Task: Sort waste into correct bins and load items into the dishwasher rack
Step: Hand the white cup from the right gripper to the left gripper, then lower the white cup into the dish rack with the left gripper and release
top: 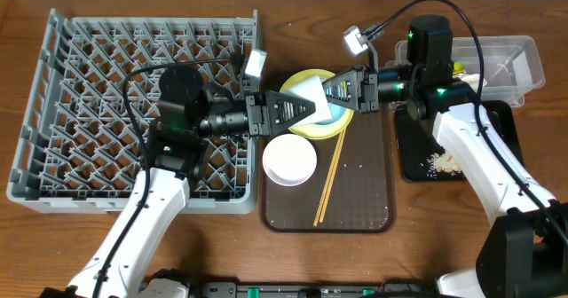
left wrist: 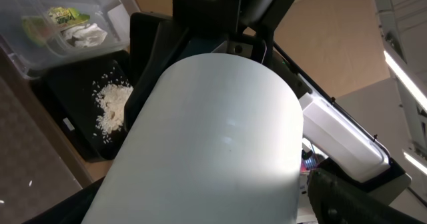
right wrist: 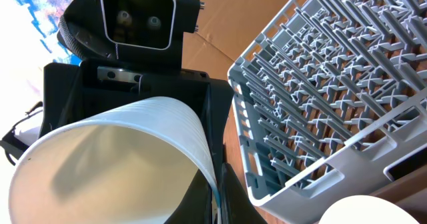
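**Right pincer [top: 335,92] pinches a white cup [top: 311,91], nose to nose with the left pincer [top: 304,109]**

Right pincer's jaws are almost closed on the thin wall of the white cup, as the bottom edge of its wrist view shows. The cup hangs in the air on its side, its mouth turned toward the right arm. The left pincer reaches in from the left, and its dark fingers [left wrist: 353,197] show on either side of the cup's rounded outside. Whether they press on it cannot be told.

Nearest in the scene, a brown flat rectangular tray [top: 373,200] lies on the wooden table [top: 426,254]. A pair of thin wooden chopsticks [top: 329,181] lies slanted on the tray. Just left of them a whitish-pink round bowl [top: 289,160] sits upright. Farther back on the same tray, below the held cup, is a yellow-green round plate [top: 321,131].

Left of the brown tray, just beside it, stands a large square grey plastic rack [top: 89,94] with a lattice of upright pegs. Right of the brown tray, a shallow black rectangular tray [top: 415,143] holds a heap of loose white rice-like scraps [top: 444,162] toward its near end.

Farthest off, at the far right, a clear plastic rectangular tub [top: 525,67] holds a yellow-green snack wrapper [left wrist: 60,16] and crumpled white paper [left wrist: 87,34].
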